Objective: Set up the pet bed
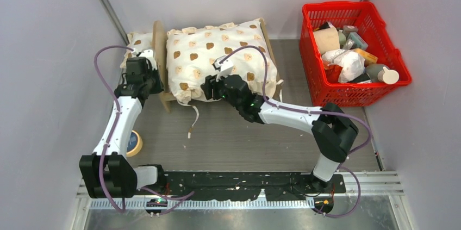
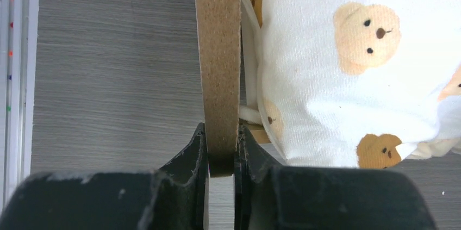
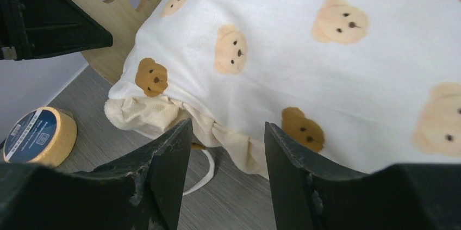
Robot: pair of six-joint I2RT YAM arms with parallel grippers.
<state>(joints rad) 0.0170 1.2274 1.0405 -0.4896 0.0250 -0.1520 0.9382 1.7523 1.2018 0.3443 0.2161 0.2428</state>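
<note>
The pet bed (image 1: 159, 42) stands at the back left, its light-wood headboard (image 3: 108, 1) with paw cutouts on the left end. A cream bear-print cushion (image 1: 220, 58) lies on it and hides the base. My left gripper (image 1: 148, 69) is shut on the headboard's thin edge (image 2: 219, 50), jaws pressed to both faces (image 2: 222, 148). My right gripper (image 1: 211, 86) hangs open at the cushion's near left corner. Its jaws (image 3: 227, 132) are clear of the ruffle. A small bear-print pillow (image 1: 138, 39) sits behind the headboard.
A red basket (image 1: 353, 50) full of assorted items stands at the back right. A tape roll (image 1: 134, 143) lies by the left arm, also seen in the right wrist view (image 3: 38, 135). A white tie string (image 1: 193, 124) trails from the cushion. Walls close in on both sides.
</note>
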